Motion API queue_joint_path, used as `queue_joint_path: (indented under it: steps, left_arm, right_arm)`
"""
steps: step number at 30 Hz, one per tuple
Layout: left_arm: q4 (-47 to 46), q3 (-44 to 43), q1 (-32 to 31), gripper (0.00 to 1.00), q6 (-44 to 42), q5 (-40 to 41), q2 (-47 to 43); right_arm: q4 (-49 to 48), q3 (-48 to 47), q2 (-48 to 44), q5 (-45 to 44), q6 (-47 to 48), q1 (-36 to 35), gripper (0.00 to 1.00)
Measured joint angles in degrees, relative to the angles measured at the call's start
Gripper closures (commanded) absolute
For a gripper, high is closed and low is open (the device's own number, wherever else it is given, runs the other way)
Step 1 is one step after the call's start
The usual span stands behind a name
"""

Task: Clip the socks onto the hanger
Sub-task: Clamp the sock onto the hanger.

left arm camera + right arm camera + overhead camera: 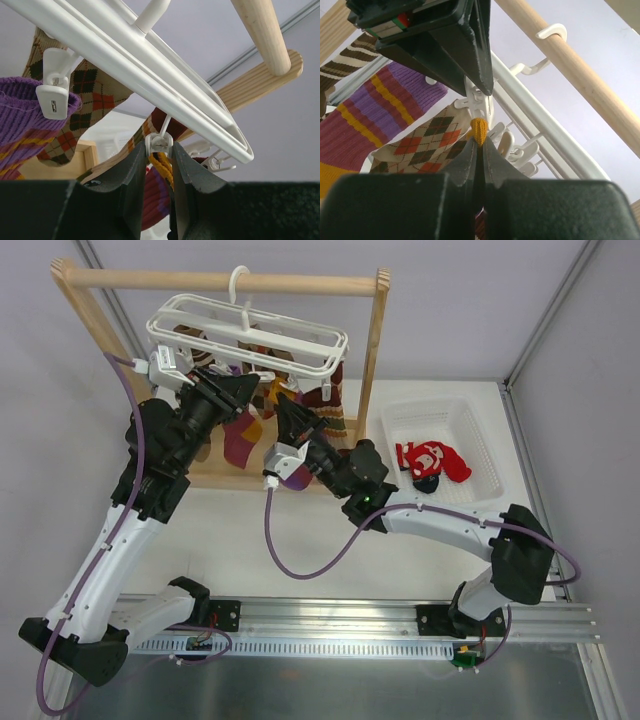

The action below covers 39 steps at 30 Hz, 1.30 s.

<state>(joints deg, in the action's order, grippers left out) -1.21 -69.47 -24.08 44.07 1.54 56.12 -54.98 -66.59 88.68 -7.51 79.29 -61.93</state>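
The white hanger (250, 335) hangs by its hook from the wooden rack. Socks hang from its clips: a magenta and purple one (240, 438), a brown argyle one (87, 95) and a wavy-striped one (328, 400). My left gripper (159, 150) is shut on a white clip (159, 141), squeezing its sides, with an orange-yellow sock cuff (162, 167) just below it. My right gripper (480, 140) is shut on that orange-yellow cuff (479, 129) and holds it up against the clip (479, 102). A red sock (432, 460) lies in the basket.
The wooden rack's rail (220, 282) and right post (372, 360) stand close around both grippers. The white plastic basket (478, 418) sits on the table to the right of the rack. More free clips (540, 150) dangle beside the held one.
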Motion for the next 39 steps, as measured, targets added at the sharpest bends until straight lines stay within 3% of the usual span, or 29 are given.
queue_joint_path:
  steps: [39]
  left_arm:
    - [1.1, -0.5, 0.0, 0.95, -0.2, -1.0, 0.0]
  right_arm:
    - [-12.1, 0.0, 6.3, 0.0, 10.5, 1.7, 0.99]
